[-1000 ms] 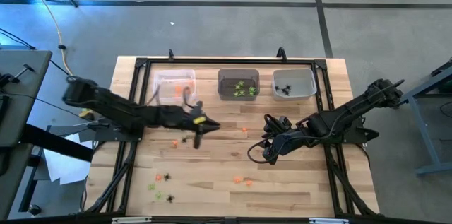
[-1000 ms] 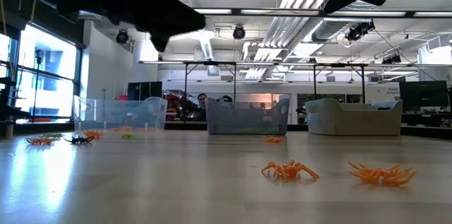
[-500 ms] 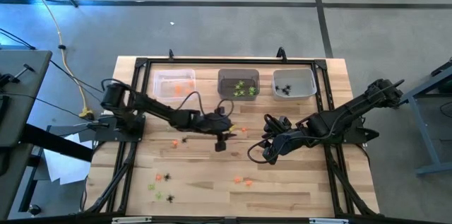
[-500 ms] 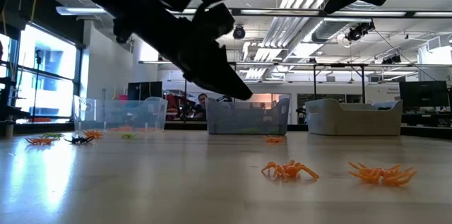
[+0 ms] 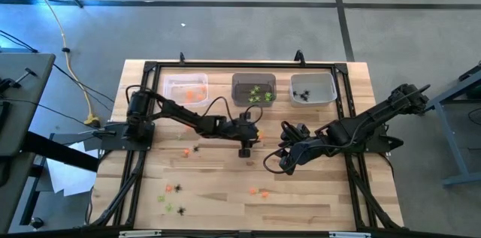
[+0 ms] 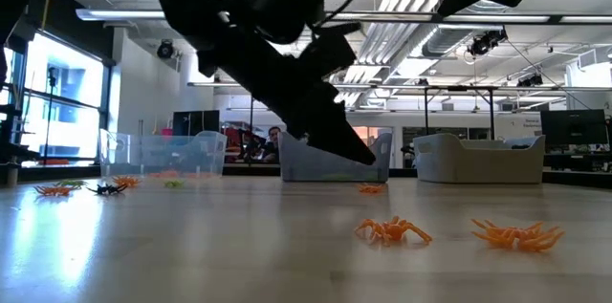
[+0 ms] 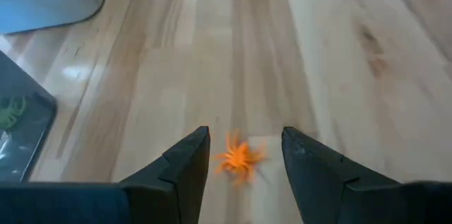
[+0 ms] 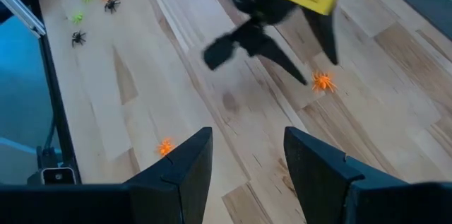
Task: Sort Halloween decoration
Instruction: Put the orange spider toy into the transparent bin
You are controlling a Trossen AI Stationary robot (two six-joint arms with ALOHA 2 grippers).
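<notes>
- Since a moment ago, the left gripper point(image 5: 246, 148) has come down and moved from just left of the table's middle to its middle, and its fingers point(image 7: 185, 164) have opened.
- Those fingers are now spread apart, pointing down, with one orange trinket point(image 7: 239, 157) lying on the wood between them. Nothing is pinched.
- That orange trinket sits near the middle of the table, a bit in front of the middle bin point(image 5: 252, 89).
- The right gripper point(image 5: 272, 164) hangs well above the table just right of the middle, fingers point(image 8: 186, 164) spread wide and empty.
- Two more orange trinkets point(image 5: 259, 191) lie close together nearer the front edge.
- A black spider point(image 5: 196, 148) lies left of the middle, under the left arm.
- Near the front left corner is a small bunch: a black spider and an orange one point(image 5: 173, 188), then green ones and another black spider point(image 5: 176, 208).
- Three bins stand along the back edge. The left bin point(image 5: 185, 88) holds orange bits, the middle bin green ones, the right bin point(image 5: 313, 88) black spiders.
</notes>
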